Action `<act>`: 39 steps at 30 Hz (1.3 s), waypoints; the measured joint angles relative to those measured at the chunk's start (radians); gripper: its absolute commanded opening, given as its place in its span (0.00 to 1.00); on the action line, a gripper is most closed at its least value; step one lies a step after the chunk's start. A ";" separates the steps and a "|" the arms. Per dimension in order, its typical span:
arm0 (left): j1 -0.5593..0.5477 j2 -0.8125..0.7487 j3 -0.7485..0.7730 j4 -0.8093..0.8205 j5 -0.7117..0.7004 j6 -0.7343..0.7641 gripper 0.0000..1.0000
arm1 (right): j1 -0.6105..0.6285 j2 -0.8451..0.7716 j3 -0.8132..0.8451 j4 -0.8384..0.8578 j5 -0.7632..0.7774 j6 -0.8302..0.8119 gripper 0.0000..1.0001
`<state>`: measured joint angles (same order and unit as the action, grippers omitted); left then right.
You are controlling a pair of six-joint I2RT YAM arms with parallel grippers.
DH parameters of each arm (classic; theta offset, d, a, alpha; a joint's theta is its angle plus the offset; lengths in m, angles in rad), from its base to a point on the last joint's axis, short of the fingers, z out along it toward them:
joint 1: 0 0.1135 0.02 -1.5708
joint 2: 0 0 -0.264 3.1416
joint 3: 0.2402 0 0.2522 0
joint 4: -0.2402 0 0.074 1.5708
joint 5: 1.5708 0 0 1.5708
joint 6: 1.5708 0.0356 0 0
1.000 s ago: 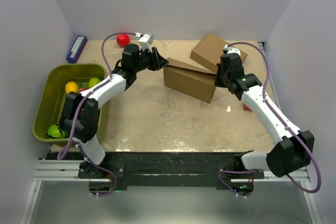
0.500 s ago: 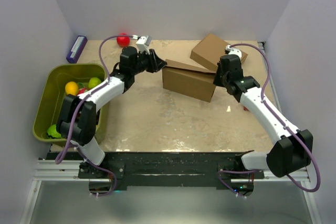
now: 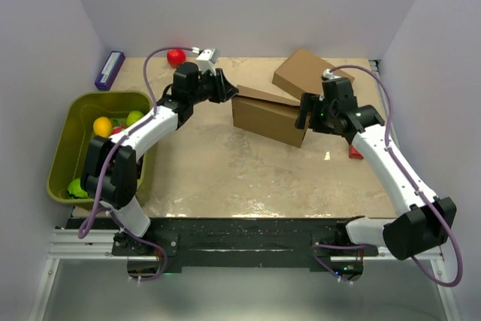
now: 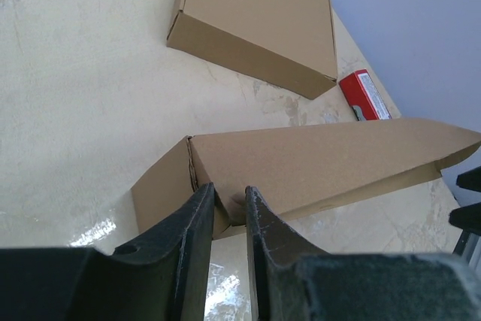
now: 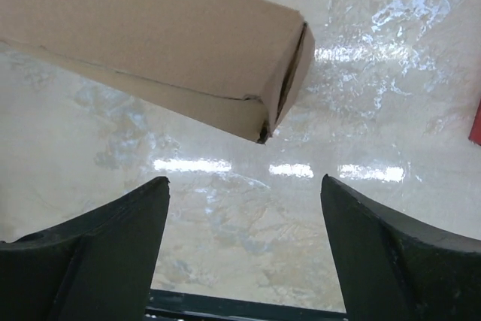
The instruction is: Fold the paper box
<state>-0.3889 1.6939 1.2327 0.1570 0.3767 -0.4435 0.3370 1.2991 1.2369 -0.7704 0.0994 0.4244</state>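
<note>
Off-task items on table (image 3: 225,174).
Green bin (image 3: 58,137) at left holds yellow fruit (image 3: 102,124) and green fruit (image 3: 135,117). Red ball (image 3: 176,56) at back, purple box (image 3: 110,70) by left wall, closed carton (image 3: 304,71) back right, red pack (image 3: 354,152) near right edge.

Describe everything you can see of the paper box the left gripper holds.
The paper box is plain brown cardboard, formed into a rectangular carton with its lid slightly ajar. It is held at an angle above the table. The left gripper pinches the wall at one end; the open right gripper hovers clear of the other.
</note>
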 measured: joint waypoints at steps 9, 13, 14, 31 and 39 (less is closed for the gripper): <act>0.000 0.000 0.007 -0.016 -0.010 0.017 0.26 | -0.187 -0.118 0.058 0.068 -0.167 0.040 0.84; 0.000 0.000 0.007 -0.016 -0.011 0.017 0.26 | -0.196 -0.117 0.053 0.151 -0.202 0.086 0.78; 0.000 0.000 0.007 -0.016 -0.011 0.017 0.26 | -0.195 -0.115 0.047 0.171 -0.208 0.095 0.76; 0.000 0.000 0.007 -0.016 -0.015 0.020 0.26 | -0.195 -0.102 -0.132 0.285 -0.222 0.144 0.64; 0.000 0.000 0.007 -0.016 -0.017 0.021 0.26 | -0.195 -0.098 -0.132 0.315 -0.231 0.153 0.69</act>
<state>-0.3893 1.6939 1.2400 0.1413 0.3595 -0.4229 0.1417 1.2015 1.1049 -0.4553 -0.1318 0.5770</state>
